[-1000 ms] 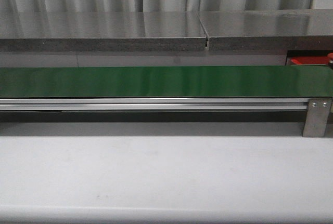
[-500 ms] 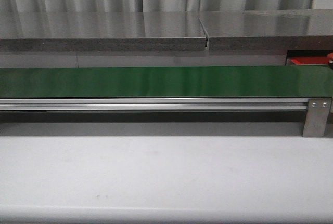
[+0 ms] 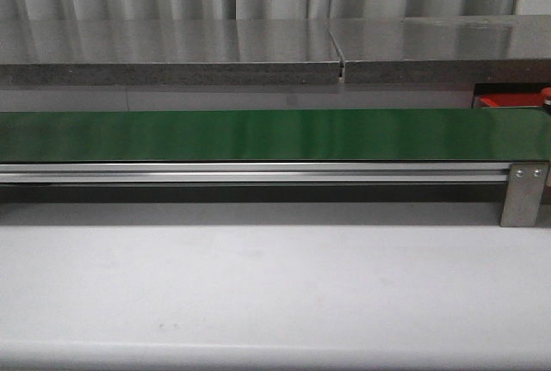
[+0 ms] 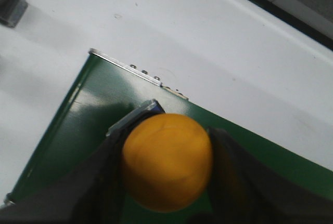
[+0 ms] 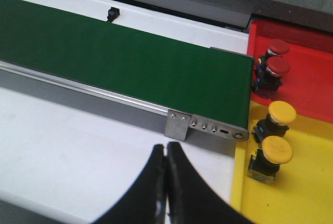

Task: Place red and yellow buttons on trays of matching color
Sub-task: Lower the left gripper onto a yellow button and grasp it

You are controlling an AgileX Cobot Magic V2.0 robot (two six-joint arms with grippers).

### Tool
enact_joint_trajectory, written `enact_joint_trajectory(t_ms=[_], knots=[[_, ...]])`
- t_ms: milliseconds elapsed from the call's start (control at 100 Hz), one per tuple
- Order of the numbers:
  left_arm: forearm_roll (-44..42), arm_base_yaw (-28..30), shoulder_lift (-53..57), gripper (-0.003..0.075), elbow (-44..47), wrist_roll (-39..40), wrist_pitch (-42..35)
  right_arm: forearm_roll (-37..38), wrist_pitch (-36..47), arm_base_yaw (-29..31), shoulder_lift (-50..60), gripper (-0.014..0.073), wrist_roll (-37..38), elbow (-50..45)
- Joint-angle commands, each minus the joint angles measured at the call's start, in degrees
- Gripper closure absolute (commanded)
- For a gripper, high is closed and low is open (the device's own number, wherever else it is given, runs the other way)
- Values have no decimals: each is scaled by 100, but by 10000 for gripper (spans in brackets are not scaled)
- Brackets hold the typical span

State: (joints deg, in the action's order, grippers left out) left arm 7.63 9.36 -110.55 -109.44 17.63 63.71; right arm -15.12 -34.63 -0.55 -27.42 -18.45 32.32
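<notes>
Front view unchanged: green belt (image 3: pixel 275 134) bare as before. Left gripper (image 4: pixel 166 151) clamps a yellow button (image 4: pixel 167 160) above the belt's end. Right gripper (image 5: pixel 166 182) is closed, empty (two red buttons (image 5: pixel 276 57) in the red tray (image 5: pixel 307 86), two yellow in the yellow tray (image 5: pixel 302 193)).

The green conveyor belt (image 3: pixel 275 134) runs bare across the front view, open from above along its whole visible length. In front of it the white worktop (image 3: pixel 275 293) lies clear up to the aluminium rail (image 3: pixel 258 173) and end bracket (image 3: pixel 523 192). Past the belt's right end, two red buttons (image 5: pixel 274 60) stand in the red tray (image 5: pixel 307 73) and two yellow buttons (image 5: pixel 276 130) in the yellow tray (image 5: pixel 291 193), crowding the tray edges nearest the belt.
</notes>
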Motion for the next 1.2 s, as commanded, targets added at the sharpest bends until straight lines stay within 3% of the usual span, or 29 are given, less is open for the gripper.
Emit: enact_joint_trajectory(t_ms=[0, 580, 650, 770, 840, 1190], knots=[[32, -50, 404, 588, 163, -9, -432, -21, 380, -6, -12, 711, -37, 145], [57, -50, 404, 573, 1394, -98, -870, -28, 380, -6, -12, 711, -37, 145], [46, -50, 404, 514, 1400, -98, -915, -28, 380, -6, -12, 711, -37, 145], [46, -50, 392, 293, 1400, -98, -934, -28, 380, -6, -12, 711, -37, 145], [46, -50, 392, 202, 1400, -98, -923, -28, 380, -6, -12, 711, -37, 145], [34, 19, 392, 186, 998, -98, -830, -28, 375, -6, -12, 711, -37, 145]])
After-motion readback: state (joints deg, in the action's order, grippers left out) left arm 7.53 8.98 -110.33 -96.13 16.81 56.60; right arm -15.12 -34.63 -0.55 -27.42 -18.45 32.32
